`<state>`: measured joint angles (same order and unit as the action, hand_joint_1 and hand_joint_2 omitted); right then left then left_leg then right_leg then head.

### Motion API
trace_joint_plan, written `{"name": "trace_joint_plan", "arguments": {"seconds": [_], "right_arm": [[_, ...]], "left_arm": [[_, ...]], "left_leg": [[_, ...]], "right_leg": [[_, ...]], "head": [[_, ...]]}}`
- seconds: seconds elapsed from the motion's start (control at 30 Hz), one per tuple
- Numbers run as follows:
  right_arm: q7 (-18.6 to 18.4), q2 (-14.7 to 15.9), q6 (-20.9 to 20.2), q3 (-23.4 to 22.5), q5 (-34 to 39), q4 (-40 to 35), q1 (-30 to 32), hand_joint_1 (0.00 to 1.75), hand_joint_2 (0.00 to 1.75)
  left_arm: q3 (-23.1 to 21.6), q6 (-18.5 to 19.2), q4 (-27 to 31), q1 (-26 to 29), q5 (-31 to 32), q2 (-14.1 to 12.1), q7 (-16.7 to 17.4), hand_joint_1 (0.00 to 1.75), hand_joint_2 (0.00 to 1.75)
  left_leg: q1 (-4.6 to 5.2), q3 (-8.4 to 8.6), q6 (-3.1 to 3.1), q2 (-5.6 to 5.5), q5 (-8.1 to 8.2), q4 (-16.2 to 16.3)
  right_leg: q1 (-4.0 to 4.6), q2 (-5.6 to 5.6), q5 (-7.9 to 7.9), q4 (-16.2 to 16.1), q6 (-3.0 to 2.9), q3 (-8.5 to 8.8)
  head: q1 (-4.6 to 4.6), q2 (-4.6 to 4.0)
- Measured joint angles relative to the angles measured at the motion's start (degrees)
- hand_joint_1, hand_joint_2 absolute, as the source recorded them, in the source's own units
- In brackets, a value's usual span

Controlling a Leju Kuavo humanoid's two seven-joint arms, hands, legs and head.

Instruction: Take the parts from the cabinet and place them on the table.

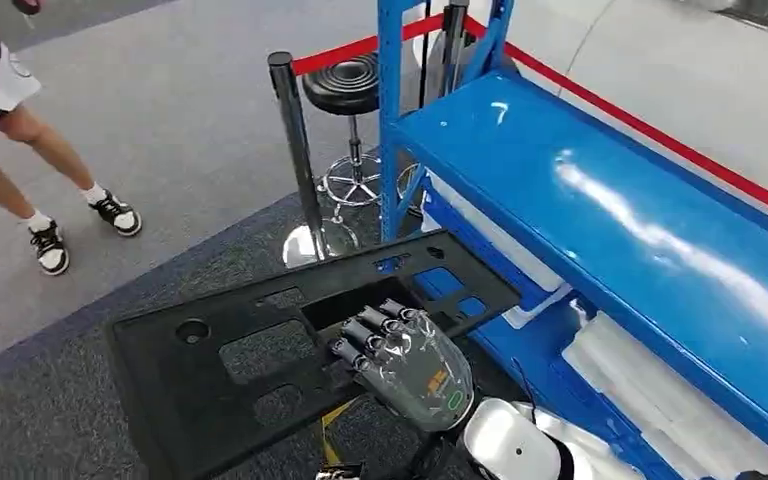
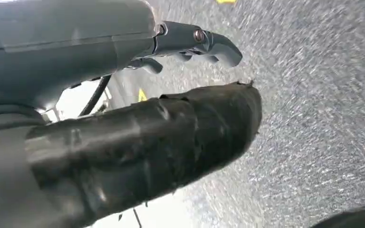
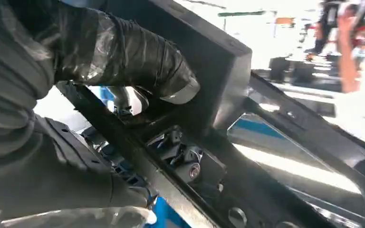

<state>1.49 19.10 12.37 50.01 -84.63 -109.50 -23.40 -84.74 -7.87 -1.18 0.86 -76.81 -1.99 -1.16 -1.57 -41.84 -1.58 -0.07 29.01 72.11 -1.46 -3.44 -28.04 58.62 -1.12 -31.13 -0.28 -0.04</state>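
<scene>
right hand grips black panel through a cutout, held flat above the carpet, just beside blue rack | left hand over carpet, fingers apart, holding nothing | person stands well off, near stool

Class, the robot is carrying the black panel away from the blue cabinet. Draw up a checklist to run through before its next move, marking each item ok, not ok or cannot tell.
1. Right hand grips the black panel through a cutout: ok.
2. Panel lifted off the blue cabinet: ok.
3. Left hand free, holding nothing: ok.
4. Person standing on the floor close by: not ok.
5. Stanchion post well clear of the panel's far edge: not ok.
6. Table within reach: cannot tell.
</scene>
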Motion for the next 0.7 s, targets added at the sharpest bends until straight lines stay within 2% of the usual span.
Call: {"name": "trace_joint_plan", "arguments": {"seconds": [0.03,0.07,0.1,0.13,0.17,0.23,0.27,0.3,0.33,0.37,0.4,0.43,0.47,0.5,0.53,0.57,0.6,0.63,0.7], "right_arm": [[0.02,0.00,0.02,-0.04,0.00,-0.04,0.01,1.75,1.75],[0.02,0.02,0.04,-0.17,0.00,-0.11,0.01,1.75,1.75],[0.00,0.09,0.07,-0.39,0.00,-0.20,0.05,1.75,1.75],[-0.09,0.33,0.09,-0.66,0.09,-0.44,0.06,1.75,1.75],[-0.09,0.76,0.33,-1.03,0.32,-0.72,0.14,1.75,1.75],[-0.11,1.94,1.15,-1.70,1.31,-1.29,0.57,1.75,1.75],[-0.05,3.00,1.85,-2.40,2.35,-1.77,0.99,1.75,1.75],[0.76,4.93,2.92,-3.60,3.71,-2.07,1.74,1.75,1.75],[2.26,6.21,4.38,-5.56,5.49,-2.54,2.92,1.75,1.75],[3.92,7.50,5.25,-7.77,7.04,-2.62,3.97,1.75,1.75],[5.22,8.17,5.33,-9.72,8.00,-2.62,4.83,1.75,1.75],[5.82,8.42,5.31,-10.56,8.24,-2.62,5.19,1.75,1.75],[6.58,9.18,5.18,-11.91,8.55,-2.53,5.25,1.75,1.75],[6.99,9.27,4.96,-12.52,8.42,-2.47,5.30,1.75,1.75],[7.10,9.31,4.79,-12.96,8.24,-2.47,5.44,1.75,1.75],[7.10,9.49,4.68,-13.55,8.09,-2.47,5.55,1.75,1.75],[7.13,9.49,4.68,-14.10,7.76,-2.49,5.58,1.75,1.75],[7.02,9.55,4.70,-14.60,7.43,-2.49,5.70,1.75,1.75],[6.69,9.73,4.74,-15.60,7.15,-2.47,5.86,1.75,1.75]], "left_arm": [[0.00,0.22,0.00,0.01,-0.02,0.00,0.28,0.00,0.00],[0.00,0.37,0.00,0.00,-0.04,0.00,0.59,0.00,0.00],[0.02,0.52,0.00,-0.07,-0.04,0.06,0.74,0.00,0.00],[0.04,0.55,0.00,-0.18,-0.02,0.07,0.98,0.00,0.00],[0.09,0.57,0.00,-0.14,0.00,0.22,1.16,0.00,0.00],[0.20,0.85,0.02,0.04,0.02,0.48,1.48,0.00,0.00],[0.24,0.94,0.02,0.13,0.02,0.56,1.60,0.00,0.00],[0.30,1.31,0.02,0.19,0.04,0.94,1.51,0.00,0.00],[0.35,1.71,0.04,0.14,0.09,0.98,1.29,0.00,0.00],[0.39,2.10,0.04,0.14,0.22,1.01,0.89,0.00,0.00],[0.42,2.60,0.04,0.13,0.30,1.01,0.41,0.00,0.00],[0.44,2.82,0.04,0.12,0.46,1.01,0.22,0.00,0.00],[0.53,3.13,0.04,0.12,0.61,1.07,-0.04,0.00,0.00],[0.65,3.28,0.04,0.13,0.59,1.07,-0.09,0.00,0.00],[0.72,3.34,0.04,0.12,0.61,1.07,-0.11,0.00,0.00],[0.77,3.39,0.04,0.09,0.61,1.07,-0.11,0.00,0.00],[0.81,3.41,0.04,0.04,0.61,1.20,-0.11,0.00,0.00],[0.83,3.43,0.04,-0.19,0.68,1.18,-0.02,0.00,0.00],[1.00,3.52,0.04,0.10,0.77,1.18,0.17,0.00,0.00]], "left_leg": [[-0.06,2.74,-0.01,0.61,-2.36,-4.84],[-0.06,5.73,0.10,2.09,-4.39,-9.96],[0.57,7.23,0.23,4.79,-3.78,-12.94],[0.84,7.29,1.33,3.91,-3.91,-13.15],[0.98,6.98,1.89,3.19,-3.83,-12.99],[1.26,6.90,2.51,1.93,-3.89,-13.10],[0.63,7.46,3.24,1.28,-4.28,-13.92],[0.82,7.68,3.43,0.74,-4.30,-14.17],[0.90,7.69,3.89,0.15,-4.35,-14.19],[1.03,7.68,4.21,-0.59,-4.32,-14.18],[1.19,7.70,4.38,-1.38,-4.25,-14.16],[1.44,7.69,4.50,-2.10,-4.23,-14.05],[1.62,7.69,4.59,-2.85,-4.16,-13.88],[1.78,7.85,4.65,-3.64,-4.05,-13.78],[1.87,8.02,4.64,-4.46,-3.98,-13.67],[1.90,8.14,4.57,-5.19,-3.89,-13.57],[1.82,7.95,4.54,-5.72,-3.85,-13.51],[2.14,7.52,4.33,-6.55,-3.80,-13.05],[1.57,7.09,3.59,-7.84,-4.11,-13.35]], "right_leg": [[-0.07,-0.69,-0.20,0.01,0.22,0.30],[-0.13,-1.32,-0.47,0.02,0.54,0.68],[0.22,-1.83,-0.78,0.03,1.01,0.89],[0.42,-2.37,-0.99,0.09,1.43,0.93],[0.36,-3.04,-0.93,-0.15,1.83,1.13],[0.45,-4.13,-0.97,-0.54,2.46,1.67],[0.01,-3.44,-1.58,-0.36,3.02,1.94],[-0.11,-0.51,-2.75,1.36,2.99,1.49],[-0.06,1.54,-4.97,5.33,2.86,-0.50],[0.00,2.57,-7.00,9.87,2.80,-2.89],[0.20,3.05,-8.46,14.20,2.76,-5.44],[0.28,3.32,-9.09,17.09,2.71,-7.42],[0.35,3.46,-8.17,17.62,2.56,-8.35],[0.49,3.52,-5.45,15.10,2.24,-7.65],[0.60,3.84,-2.21,10.37,1.87,-5.82],[0.64,5.23,0.86,4.94,1.50,-3.63],[0.59,8.33,1.24,1.89,1.17,-2.55],[0.50,8.54,1.11,0.78,1.29,-2.24],[0.94,7.10,1.13,0.97,1.31,-2.30]], "head": [[0.00,0.00],[0.00,0.00],[-0.02,0.00],[0.15,0.00],[0.11,0.00],[0.09,0.00],[0.13,0.00],[0.13,0.00],[0.17,0.00],[0.15,0.00],[0.15,0.00],[0.15,0.00],[0.15,0.00],[0.15,0.00],[0.15,0.00],[0.15,0.00],[0.11,0.00],[0.13,0.00],[0.15,0.00]]}}
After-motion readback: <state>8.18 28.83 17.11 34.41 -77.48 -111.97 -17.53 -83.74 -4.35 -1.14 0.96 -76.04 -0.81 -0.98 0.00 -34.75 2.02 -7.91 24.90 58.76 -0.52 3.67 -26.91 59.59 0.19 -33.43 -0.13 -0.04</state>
